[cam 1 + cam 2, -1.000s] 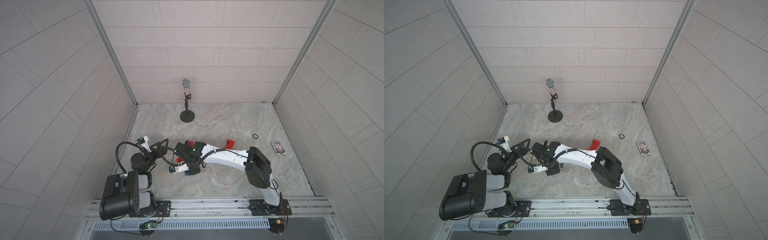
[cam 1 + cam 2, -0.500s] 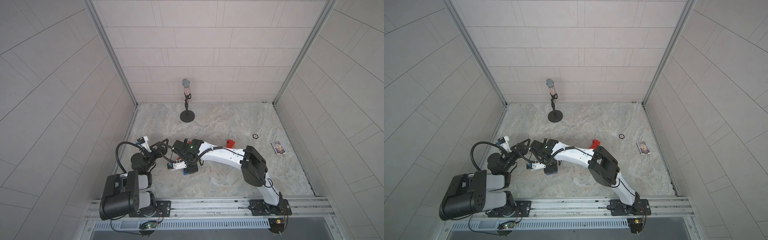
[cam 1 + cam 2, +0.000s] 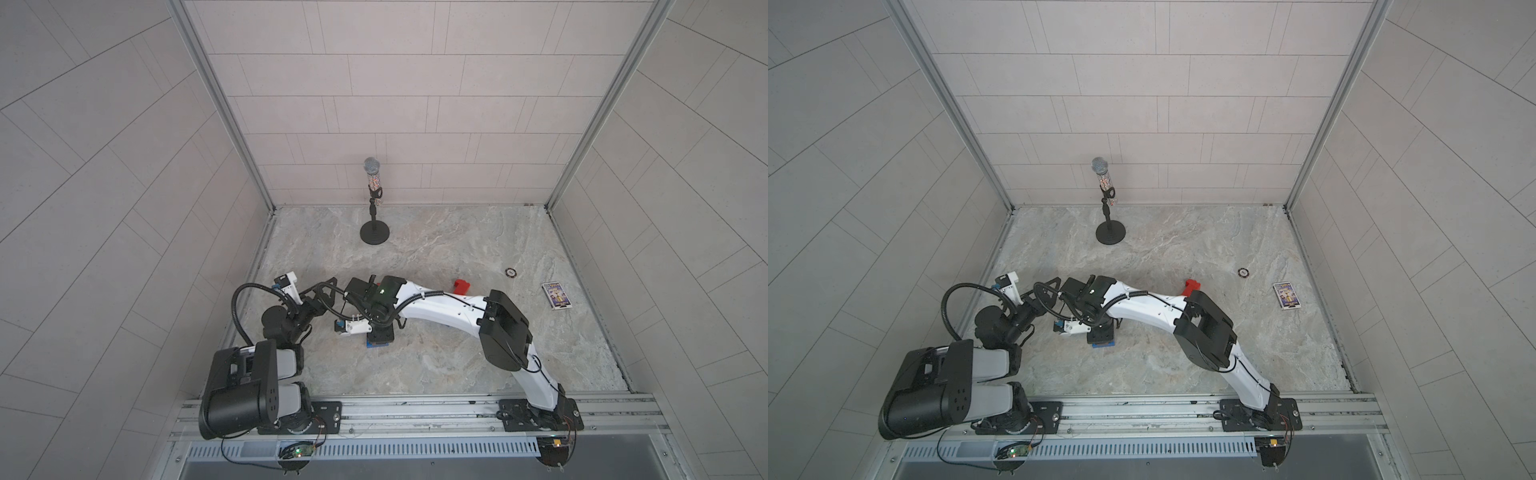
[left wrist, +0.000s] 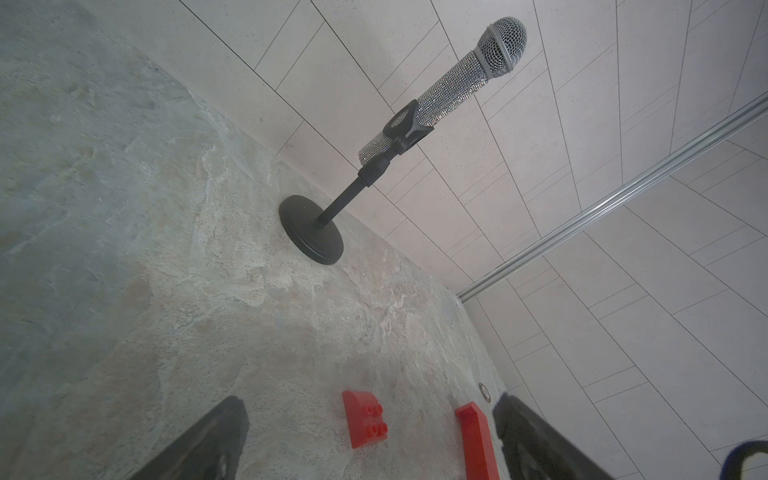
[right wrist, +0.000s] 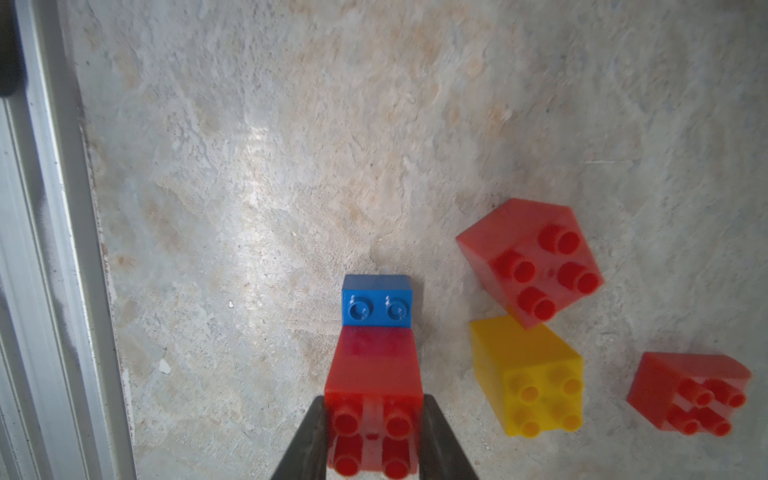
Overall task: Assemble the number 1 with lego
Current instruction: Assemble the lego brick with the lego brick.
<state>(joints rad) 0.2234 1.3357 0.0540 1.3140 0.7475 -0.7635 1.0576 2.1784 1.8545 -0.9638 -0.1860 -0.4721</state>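
My right gripper (image 5: pixel 374 405) is shut on a small red lego brick (image 5: pixel 374 374), studs facing the wrist camera. The brick's lower end meets a blue brick (image 5: pixel 377 305) on the floor; I cannot tell whether it is pressed on. In both top views the blue brick (image 3: pixel 377 343) (image 3: pixel 1102 343) peeks out under this gripper (image 3: pixel 379 332). Beside it lie a red brick (image 5: pixel 530 259), a yellow one (image 5: pixel 528 374) and another red (image 5: pixel 690 395). My left gripper (image 4: pixel 368 415) (image 3: pixel 328 291) is open and holds nothing. Two red pieces (image 4: pixel 365 419) (image 4: pixel 476 440) lie beyond its fingers.
A microphone on a round black stand (image 3: pixel 375 232) is at the back. A lone red brick (image 3: pixel 462 286) lies behind the right arm. A small ring (image 3: pixel 509 272) and a printed card box (image 3: pixel 557 295) sit at the right. A metal rail (image 5: pixel 50 291) borders the floor.
The right arm has shifted a little to the left with the red brick still in its jaws. The left arm has not moved.
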